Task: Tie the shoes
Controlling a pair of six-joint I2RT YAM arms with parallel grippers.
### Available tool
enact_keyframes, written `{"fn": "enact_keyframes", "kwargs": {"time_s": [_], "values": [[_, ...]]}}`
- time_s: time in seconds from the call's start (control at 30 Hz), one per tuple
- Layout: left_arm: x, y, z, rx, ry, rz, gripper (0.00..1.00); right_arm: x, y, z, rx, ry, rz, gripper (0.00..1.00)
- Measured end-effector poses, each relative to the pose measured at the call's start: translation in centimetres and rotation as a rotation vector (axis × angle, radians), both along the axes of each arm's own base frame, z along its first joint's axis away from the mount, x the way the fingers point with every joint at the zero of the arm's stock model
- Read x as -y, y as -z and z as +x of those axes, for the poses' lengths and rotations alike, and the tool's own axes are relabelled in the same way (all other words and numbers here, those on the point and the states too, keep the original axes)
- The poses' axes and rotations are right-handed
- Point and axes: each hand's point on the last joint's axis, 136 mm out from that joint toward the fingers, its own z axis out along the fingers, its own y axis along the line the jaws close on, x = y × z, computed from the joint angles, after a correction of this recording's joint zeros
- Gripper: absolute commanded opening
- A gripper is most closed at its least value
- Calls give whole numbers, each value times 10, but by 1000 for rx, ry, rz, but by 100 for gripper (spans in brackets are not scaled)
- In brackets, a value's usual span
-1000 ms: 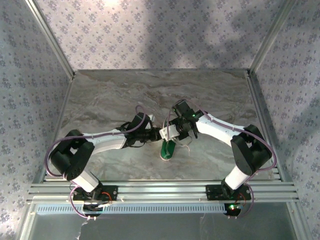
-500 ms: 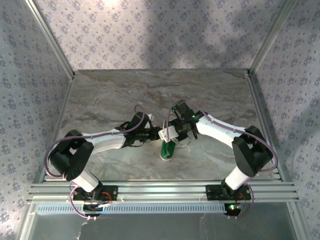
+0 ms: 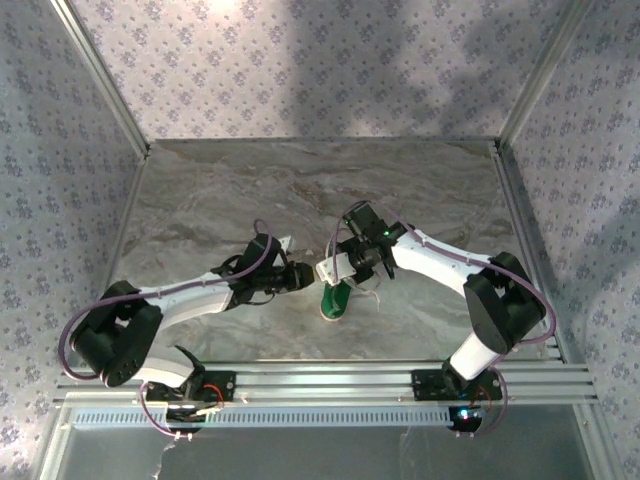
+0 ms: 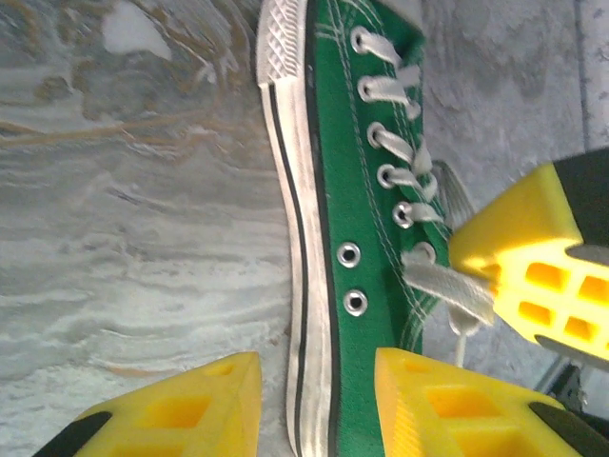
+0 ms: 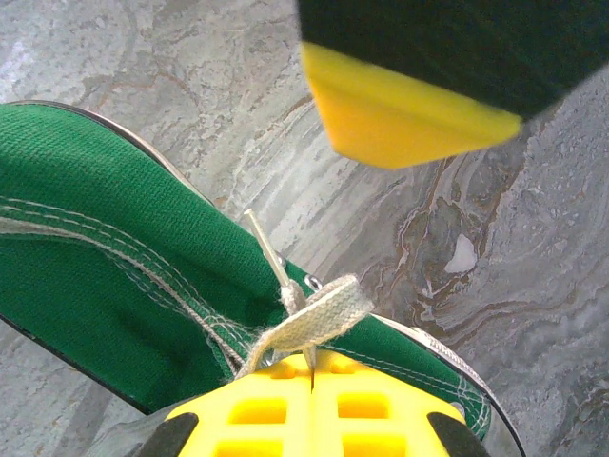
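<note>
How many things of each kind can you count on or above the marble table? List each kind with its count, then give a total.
Green sneaker: 1
Robot arms: 2 (left arm, right arm)
Total: 3

Left gripper (image 4: 319, 386) and right gripper (image 5: 312, 376) crowd the sneaker (image 4: 347, 181); far table (image 3: 300, 180) seems open.

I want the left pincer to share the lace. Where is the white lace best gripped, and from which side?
Probably the white lace at its flat stretch running from the green sneaker to the right pincer, held clear of the canvas. Come from the sole side.
</note>
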Motion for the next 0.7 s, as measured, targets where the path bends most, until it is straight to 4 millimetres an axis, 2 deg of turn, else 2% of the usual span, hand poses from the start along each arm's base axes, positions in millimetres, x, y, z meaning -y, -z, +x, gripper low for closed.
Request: {"fn": "enact_keyframes", "kwargs": {"time_s": [0.3,0.53,0.7], "values": [[17,-16,-6,29,74,-86,35,-1,0,-1,-4,-3,4,0],[33,-7,-10,9,120,-90,35,-1,0,-1,-4,-3,4,0],[36,-3,-12,1,133,-91,33,-1,0,-1,-4,-3,4,0]]}}
